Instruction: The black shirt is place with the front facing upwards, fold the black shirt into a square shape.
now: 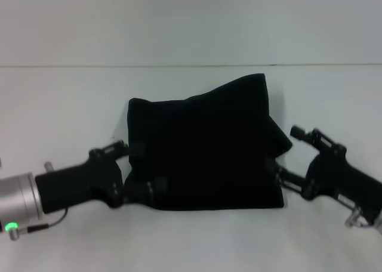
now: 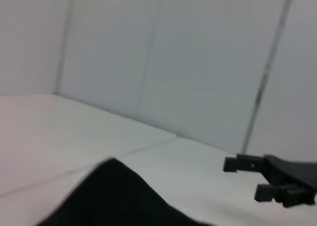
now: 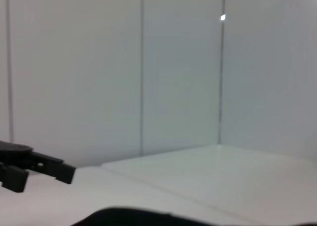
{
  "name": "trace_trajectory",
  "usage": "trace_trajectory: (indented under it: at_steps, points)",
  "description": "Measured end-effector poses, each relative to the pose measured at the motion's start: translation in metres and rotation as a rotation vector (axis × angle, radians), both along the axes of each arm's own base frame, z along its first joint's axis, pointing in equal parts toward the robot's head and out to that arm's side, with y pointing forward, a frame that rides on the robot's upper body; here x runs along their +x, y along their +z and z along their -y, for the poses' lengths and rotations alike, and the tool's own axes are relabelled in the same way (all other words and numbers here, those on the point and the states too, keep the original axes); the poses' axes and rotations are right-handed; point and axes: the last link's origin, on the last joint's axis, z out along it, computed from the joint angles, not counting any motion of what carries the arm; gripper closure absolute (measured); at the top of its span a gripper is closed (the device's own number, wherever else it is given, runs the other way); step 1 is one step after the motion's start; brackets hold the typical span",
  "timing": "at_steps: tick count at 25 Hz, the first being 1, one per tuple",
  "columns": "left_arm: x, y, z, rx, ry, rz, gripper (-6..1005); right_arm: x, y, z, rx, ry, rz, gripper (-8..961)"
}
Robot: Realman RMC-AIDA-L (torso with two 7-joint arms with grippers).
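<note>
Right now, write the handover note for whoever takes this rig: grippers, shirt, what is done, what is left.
Left gripper: low at the left edge of the black shirt, fingers reaching in at the near-left corner; they are open, not closed on cloth.
Right gripper: at the shirt's right edge, near the near-right corner, fingers open.
Shirt: on the white table, already folded into a compact, roughly rectangular bundle. No lettering shows on top. The far right corner stands higher than the far left, and the right side bulges out.
Left to do: even out the edges and corners into a clean square, then withdraw both arms.
</note>
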Motion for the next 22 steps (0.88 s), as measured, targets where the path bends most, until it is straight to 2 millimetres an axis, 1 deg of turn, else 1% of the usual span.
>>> trace_trajectory:
  at_steps: [1,5,8,10,16,22]
  points:
    - [-0.001,-0.003,0.003,-0.013,-0.009,-0.011,51,0.003,-0.002,0.006,-0.015,0.001,0.009,56]
    - [-0.008,-0.01,0.012,-0.067,-0.013,-0.065,52,0.021,-0.005,0.033,-0.023,-0.001,0.063,143]
    - [-0.014,-0.01,0.014,-0.065,0.007,-0.078,52,0.031,-0.001,0.045,-0.008,-0.031,0.058,216]
    - [-0.014,-0.01,0.015,-0.063,0.008,-0.073,55,0.034,0.001,0.049,-0.008,-0.044,0.052,267]
    - [-0.015,-0.01,0.018,-0.047,-0.021,-0.083,71,0.033,-0.002,0.049,-0.02,-0.037,0.057,421]
    - [-0.015,-0.014,0.019,-0.048,-0.016,-0.07,87,0.034,-0.001,0.05,-0.018,-0.041,0.059,669]
